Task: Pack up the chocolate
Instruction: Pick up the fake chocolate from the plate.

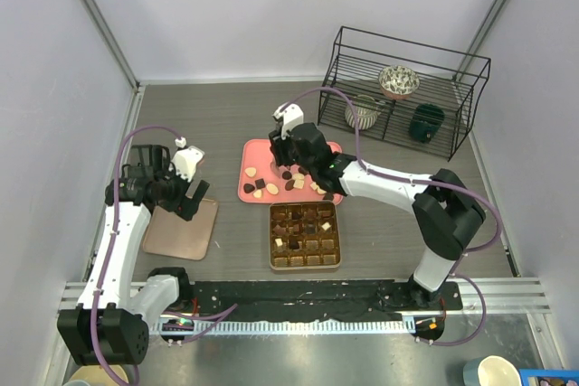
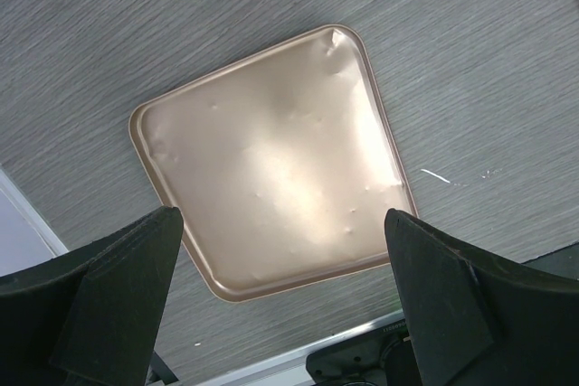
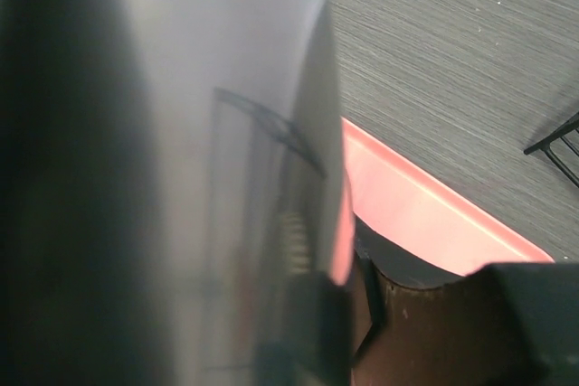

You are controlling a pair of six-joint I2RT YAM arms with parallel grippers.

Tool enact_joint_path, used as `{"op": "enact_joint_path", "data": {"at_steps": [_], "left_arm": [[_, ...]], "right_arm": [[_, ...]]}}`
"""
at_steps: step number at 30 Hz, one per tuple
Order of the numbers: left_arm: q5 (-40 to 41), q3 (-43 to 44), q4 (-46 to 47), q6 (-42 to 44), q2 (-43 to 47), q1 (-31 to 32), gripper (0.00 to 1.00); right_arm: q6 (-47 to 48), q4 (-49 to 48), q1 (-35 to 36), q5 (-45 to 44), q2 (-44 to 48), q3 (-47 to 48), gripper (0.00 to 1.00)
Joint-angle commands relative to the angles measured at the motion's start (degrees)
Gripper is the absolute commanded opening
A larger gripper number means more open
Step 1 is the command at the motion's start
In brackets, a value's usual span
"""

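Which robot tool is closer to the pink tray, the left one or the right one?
Right. The right tool hangs over the pink tray, by the chocolates. The left tool is away to its left, above the flat gold-brown tray.

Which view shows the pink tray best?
Top external: nearly all of the pink tray shows, chocolate on it. Right wrist gives only a stretch of rim; left wrist only a sliver at the frame's top edge.
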State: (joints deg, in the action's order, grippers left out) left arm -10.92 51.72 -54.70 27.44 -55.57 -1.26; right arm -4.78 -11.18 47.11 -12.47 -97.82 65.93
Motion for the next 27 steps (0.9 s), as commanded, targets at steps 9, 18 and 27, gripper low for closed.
{"op": "enact_joint_path", "data": {"at_steps": [9,18,27], "left_arm": [[0.55,1.18,0.56,1.04,1.26,-0.33,1.00],[0.72,1.54,-0.06,1.65,1.61,-0.41,1.00],[0.72,2.33,-0.85,1.91,2.04,-0.41,1.00]], "right_arm": [[1.17,-11.14,-0.44,-0.63,-0.35,-2.56,0.51],[1.08,-11.23,-0.53,-1.68,0.96,-6.78,0.51],[0.38,-10.09,-0.53,-2.03,3.95,-9.94,0.51]]}}
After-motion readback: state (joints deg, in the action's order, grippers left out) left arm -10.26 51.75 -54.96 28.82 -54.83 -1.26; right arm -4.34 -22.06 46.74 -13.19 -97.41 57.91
